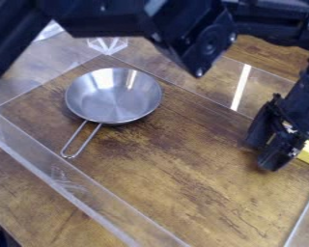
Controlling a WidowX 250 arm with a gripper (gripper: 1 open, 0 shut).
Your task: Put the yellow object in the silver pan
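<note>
The silver pan (112, 95) sits upright and empty on the wooden table at the left, its wire loop handle (77, 139) pointing toward the front left. Far to its right, near the table's right edge, lies the yellow object (304, 150); only a small yellow corner with a bit of white label shows. My gripper (270, 152) points steeply down right over it and covers most of it. Its dark fingers stand spread apart at table level around the block, so it looks open. Whether the fingers touch the block I cannot tell.
Low clear acrylic walls (42, 159) run along the front and left of the table. A clear plastic stand (108, 41) is at the back. The arm's black body (196, 39) hangs across the top of the view.
</note>
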